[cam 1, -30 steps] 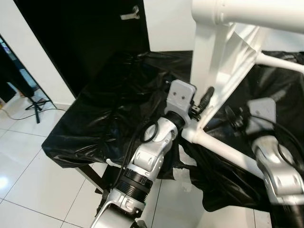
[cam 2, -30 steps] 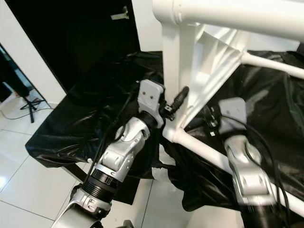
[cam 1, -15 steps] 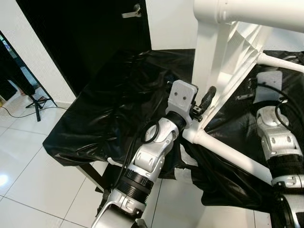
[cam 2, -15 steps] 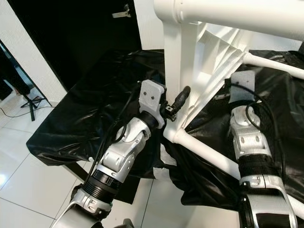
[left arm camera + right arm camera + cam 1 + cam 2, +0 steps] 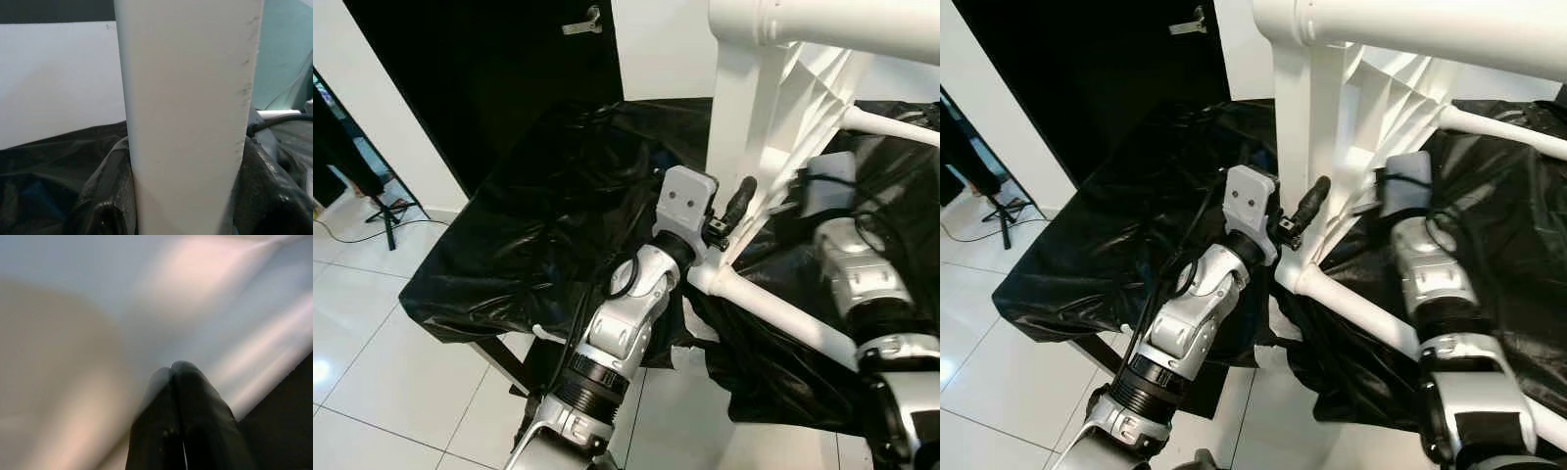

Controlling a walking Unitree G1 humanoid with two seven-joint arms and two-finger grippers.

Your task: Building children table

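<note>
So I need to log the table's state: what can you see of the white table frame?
The table frame is glossy white, plastic by its look, with a thick round bar across the top, a flat upright leg, ribbed bracing and a round tube running diagonally below. It stands over a surface draped in black sheet. The left gripper is clamped around the upright leg, fingers on both sides. The right gripper, shut, presses its tips against the white surface near the bracing.

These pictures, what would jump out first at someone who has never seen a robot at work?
A big white table frame rears up over a surface draped in crinkled black plastic sheeting. The left hand is clamped around one upright white leg of it. The right hand, fingers pressed together, touches the frame's ribbed underside.
</note>
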